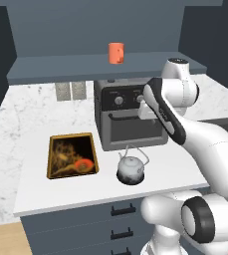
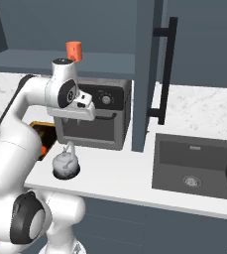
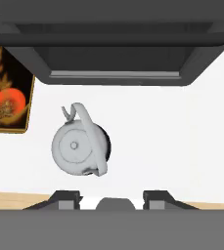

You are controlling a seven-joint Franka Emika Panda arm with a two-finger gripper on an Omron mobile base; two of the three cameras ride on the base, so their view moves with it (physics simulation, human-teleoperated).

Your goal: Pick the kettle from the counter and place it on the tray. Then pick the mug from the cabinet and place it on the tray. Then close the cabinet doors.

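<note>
The silver-grey kettle [image 1: 131, 168] [image 2: 65, 163] [image 3: 79, 146] stands upright on the white marble counter [image 1: 16, 124], just in front of the black oven. My gripper [image 3: 112, 200] hangs above it and a little off to one side, open, with nothing between its fingertips [image 3: 67, 197]. The tray [image 1: 65, 148] [image 3: 29, 97] lies left of the kettle, with a round orange-red shape printed [image 1: 84, 164] on it. The orange-red mug [image 1: 116, 53] [image 2: 74, 50] stands on the cabinet shelf [image 1: 60, 67]. One cabinet door [image 2: 144, 74] stands open with its black bar handle [image 2: 167, 69] showing.
A black oven [image 1: 130, 114] [image 2: 100, 116] sits at the back of the counter, close behind the kettle and behind my hand. A dark sink basin [image 2: 194, 166] lies to the right. Drawer fronts [image 1: 85, 224] run below the counter's front edge.
</note>
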